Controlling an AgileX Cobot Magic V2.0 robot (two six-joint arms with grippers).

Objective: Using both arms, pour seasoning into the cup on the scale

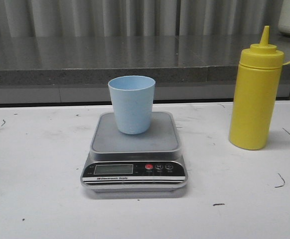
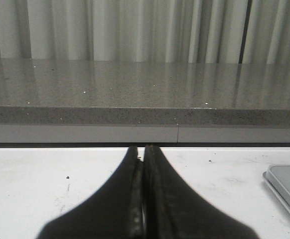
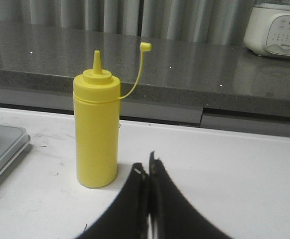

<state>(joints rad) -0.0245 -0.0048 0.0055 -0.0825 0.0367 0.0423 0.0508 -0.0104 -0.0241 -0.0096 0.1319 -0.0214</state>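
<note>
The left claw [image 2: 144, 199] is pressed fully together, fingers meeting along one seam, holding nothing and hovering low over the white table [image 2: 45, 189], with a corner of the scale [image 2: 287, 186] just off to one side of it. The right claw [image 3: 148, 199] is likewise closed tight and empty, near the seasoning bottle [image 3: 96, 134] but apart from it. In the front view neither claw shows. There the scale [image 1: 134, 159] sits mid-table, display and round buttons facing the camera, and the pale blue cup [image 1: 131, 104] stands upright on its steel platform. The seasoning bottle [image 1: 255, 94] stands upright on the table well to the right of the scale, nozzle uncovered, its tethered cap [image 3: 145, 47] hanging out on a thin strap. Scuffs mark the table. Beyond runs a grey speckled counter [image 1: 85, 59], a white appliance [image 3: 277, 30] on it at the right, then pale pleated curtains [image 1: 135, 15].
</note>
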